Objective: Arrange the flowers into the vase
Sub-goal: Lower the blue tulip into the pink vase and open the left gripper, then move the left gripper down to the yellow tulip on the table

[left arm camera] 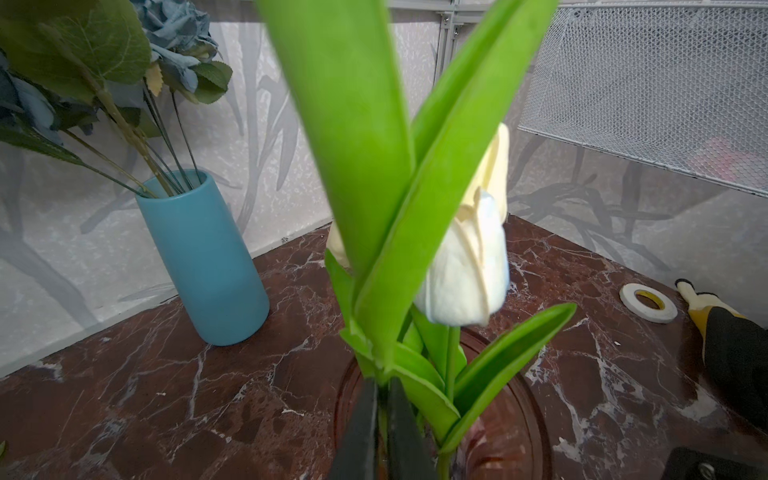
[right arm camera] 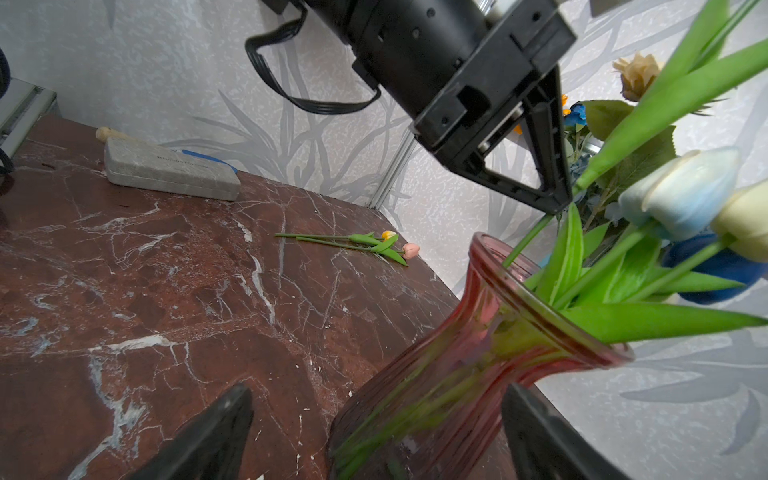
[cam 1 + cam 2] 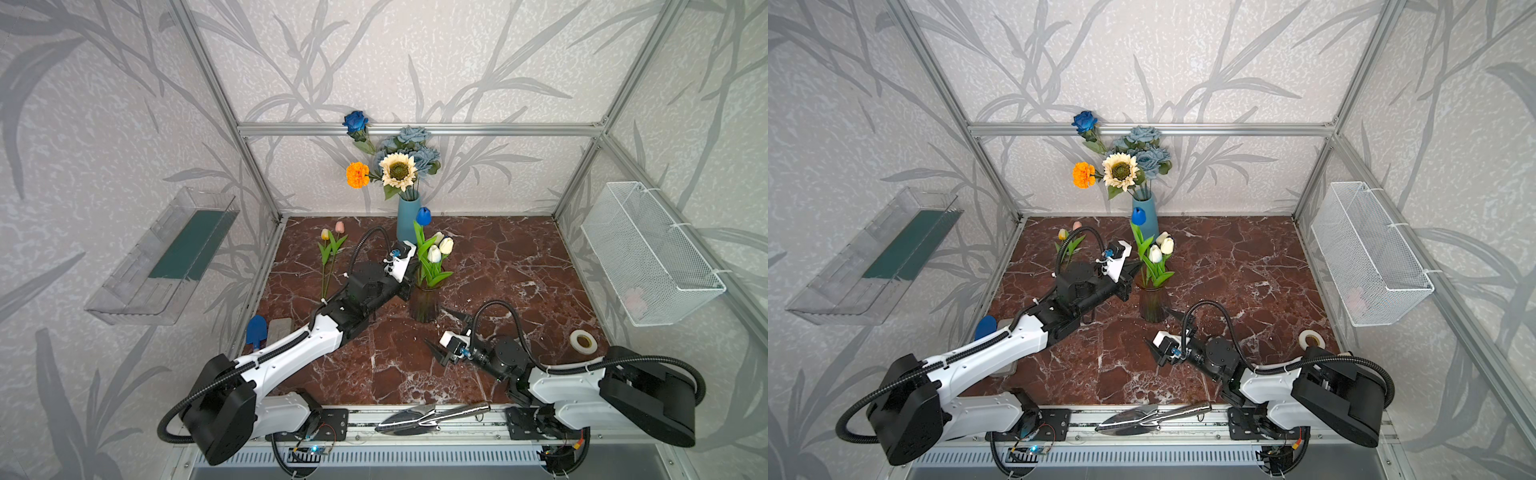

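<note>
A pink glass vase (image 3: 424, 305) (image 2: 478, 332) stands mid-table and holds white tulips (image 3: 440, 249) (image 1: 465, 266) and a taller blue tulip (image 3: 423, 216). My left gripper (image 1: 384, 382) (image 2: 555, 205) hovers just above the vase's rim, shut on the blue tulip's green stem, whose lower end runs down into the vase. In front of the vase, low over the table, my right gripper (image 3: 438, 328) (image 2: 374, 432) is open, and the vase's lower body shows between its fingers. A pink and a yellow tulip (image 3: 332, 245) (image 2: 390, 243) lie on the table at the back left.
A blue ceramic vase (image 3: 408, 216) (image 1: 203, 257) at the back holds a sunflower, marigold and roses. A tape roll (image 3: 583, 341) lies right, a blue scoop (image 3: 256, 330) and grey block (image 3: 279, 328) left, a metal trowel (image 3: 432, 415) in front. A wire basket (image 3: 648, 253) hangs on the right wall.
</note>
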Robot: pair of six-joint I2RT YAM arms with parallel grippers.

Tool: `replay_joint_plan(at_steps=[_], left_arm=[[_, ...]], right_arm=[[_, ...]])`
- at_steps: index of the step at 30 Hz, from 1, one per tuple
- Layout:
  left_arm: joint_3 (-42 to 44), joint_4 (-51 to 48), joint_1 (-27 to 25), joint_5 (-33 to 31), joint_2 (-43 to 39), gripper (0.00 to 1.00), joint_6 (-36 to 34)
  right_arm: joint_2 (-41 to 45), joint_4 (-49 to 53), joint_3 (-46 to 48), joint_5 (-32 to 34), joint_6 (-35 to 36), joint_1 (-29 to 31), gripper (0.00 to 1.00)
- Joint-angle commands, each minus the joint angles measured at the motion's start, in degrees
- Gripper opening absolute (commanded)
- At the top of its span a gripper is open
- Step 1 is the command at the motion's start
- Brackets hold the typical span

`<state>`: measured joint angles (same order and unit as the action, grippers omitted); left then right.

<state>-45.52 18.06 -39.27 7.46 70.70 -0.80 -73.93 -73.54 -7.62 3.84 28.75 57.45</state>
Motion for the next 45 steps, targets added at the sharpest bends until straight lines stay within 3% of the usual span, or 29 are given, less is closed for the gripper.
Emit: replay_joint_plan(at_steps=[1,11,15,19,21,25,27,31,34,37,42,45], left_arm=[[-1.6,-10.9,-0.1,1.2,-2.4,0.15,-5.0],[-4.0,-15.8,0.6,1.2,-4.6,0.21,-5.2],[-6.1,-18.2,2.6,5.7,-7.9,0.34,-3.7],[-2.2,-16.2,4.2,2.5,-13.2,0.43,-2.8],[1.6,-13.9,5.8,3.3,-16.4,0.57,-2.7],[7.0,-9.4,7.7,-5.6,-20.1,0.59,-4.8],[10.3,-2.3,10.6,-15.6,-19.8,0.66,-2.8],[9.2,-1.0,21.7,-23.3,-12.6,0.69,8.5],[0.6,-12.1,30.4,-21.9,-2.0,0.7,15.4],[-7.8,-22.0,34.4,-23.1,8.5,0.58,16.1],[-18.4,-32.5,39.6,-19.9,22.4,0.53,17.2],[-23.9,-37.9,41.3,-17.6,29.1,0.52,17.3]], right_arm=[[-0.3,-3.3,-0.4,0.5,0.2,0.6,0.94],[-0.3,-3.3,-0.5,0.3,0.2,0.7,0.94],[0.1,-3.0,-0.4,0.5,0.4,0.7,0.94],[0.1,-3.0,-0.4,0.3,0.4,0.7,0.94],[0.1,-3.1,-0.3,0.3,0.4,0.7,0.94],[0.1,-3.2,-0.4,0.6,0.4,0.7,0.94],[-0.2,-3.7,-0.4,0.1,0.3,0.7,0.94],[0.2,-4.1,-0.3,-0.5,0.0,0.7,0.94],[2.3,-4.0,0.3,-0.6,0.2,0.7,0.94],[7.4,3.9,-1.5,-1.6,-1.1,2.3,0.96],[16.3,25.4,-9.3,-0.4,-8.7,1.6,0.95],[16.7,28.8,-11.8,-4.6,-13.9,-4.1,0.94]])
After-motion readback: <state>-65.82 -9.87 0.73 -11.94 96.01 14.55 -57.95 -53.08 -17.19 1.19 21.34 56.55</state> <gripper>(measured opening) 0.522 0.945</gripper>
